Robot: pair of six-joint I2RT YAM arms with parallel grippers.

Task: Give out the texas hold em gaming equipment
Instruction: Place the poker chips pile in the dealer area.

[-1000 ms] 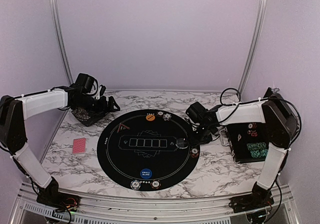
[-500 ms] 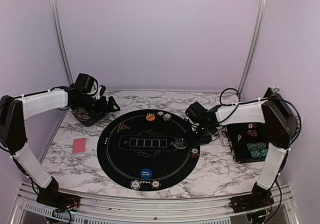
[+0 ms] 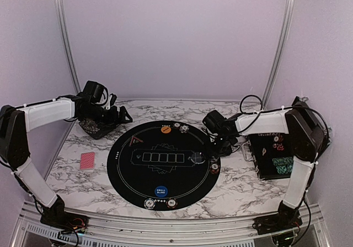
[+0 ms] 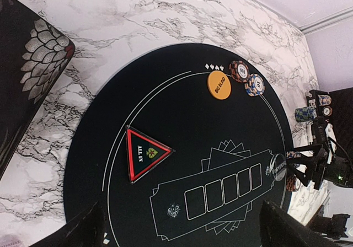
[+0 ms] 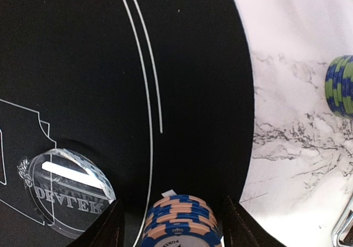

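Note:
My right gripper (image 5: 174,227) is open, its fingers either side of a blue-and-peach chip stack (image 5: 182,219) on the round black mat's right edge without touching it. In the top view it (image 3: 217,148) hangs just above those chips (image 3: 214,165). A clear dealer button (image 5: 69,192) lies left of the stack. My left gripper (image 4: 185,233) is open and empty, held above the table's far left (image 3: 121,116). An orange button (image 4: 219,85), two chip stacks (image 4: 247,77) and a red-and-black triangular marker (image 4: 144,153) lie on the mat. A blue button (image 3: 160,191) and red-backed cards (image 3: 87,161) show from above.
The black chip case (image 3: 276,156) lies open at the right, holding more chips. A green-and-blue chip stack (image 5: 342,84) stands on the marble beside it. A black patterned box (image 3: 94,127) sits under my left arm. Two chip stacks (image 3: 160,204) rest at the mat's near edge.
My right gripper has shifted slightly left above the chip stack at the mat's right edge. The left arm has not moved.

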